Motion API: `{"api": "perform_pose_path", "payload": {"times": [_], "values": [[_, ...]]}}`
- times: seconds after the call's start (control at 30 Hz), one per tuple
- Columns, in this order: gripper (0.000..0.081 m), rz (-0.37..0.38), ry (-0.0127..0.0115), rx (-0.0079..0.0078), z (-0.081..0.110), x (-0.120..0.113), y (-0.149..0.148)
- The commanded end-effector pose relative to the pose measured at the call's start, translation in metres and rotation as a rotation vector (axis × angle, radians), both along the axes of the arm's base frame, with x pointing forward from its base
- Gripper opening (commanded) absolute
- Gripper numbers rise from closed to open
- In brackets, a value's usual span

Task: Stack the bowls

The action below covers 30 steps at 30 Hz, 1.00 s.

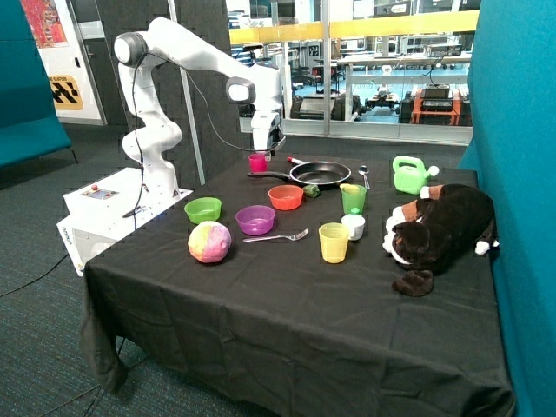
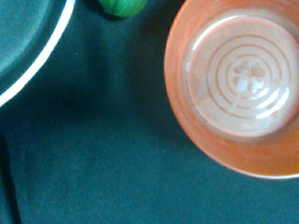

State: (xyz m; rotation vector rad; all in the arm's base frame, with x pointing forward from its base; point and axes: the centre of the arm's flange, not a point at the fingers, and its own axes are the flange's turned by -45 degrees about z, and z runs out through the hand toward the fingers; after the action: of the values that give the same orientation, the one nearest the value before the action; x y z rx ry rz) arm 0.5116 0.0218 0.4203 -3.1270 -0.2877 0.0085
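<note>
Hovering above the far side of the desk (image 1: 287, 304), the end effector (image 1: 265, 149) hung just over a small pink plastic cup (image 1: 258, 162), near the handle of the black frying pan (image 1: 320, 174); whether it was apart or together could not be told from either view, since the outside view showed it only from a distance and the wrist view did not show it at all.

None of the stacking appeared done. The three small round plastic bowls each sat separately on the black cloth: the lime green bowl (image 1: 202, 209) nearest the robot's base, the purple bowl (image 1: 255, 219) just beside it, and the orange-red bowl (image 1: 286, 197) a little further on, close to the frying pan. No bowl rested inside another.

The wrist view looked down on the orange-red bowl's empty interior (image 2: 243, 88), with the pan's pale rim at one edge and a small green object (image 2: 122, 6) nearby. Judging by that, the orange-red bowl seemed the likely first pick, leaving all the stacking to do.
</note>
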Motion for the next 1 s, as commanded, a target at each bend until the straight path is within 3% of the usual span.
{"api": "perform_pose_path", "payload": {"times": [0.0, 0.97], "values": [[0.0314, 0.024, -0.0055, -0.0008, -0.017, 0.005, 0.009], [0.0327, 0.098, -0.0056, -0.0006, -0.073, 0.042, 0.02]]}}
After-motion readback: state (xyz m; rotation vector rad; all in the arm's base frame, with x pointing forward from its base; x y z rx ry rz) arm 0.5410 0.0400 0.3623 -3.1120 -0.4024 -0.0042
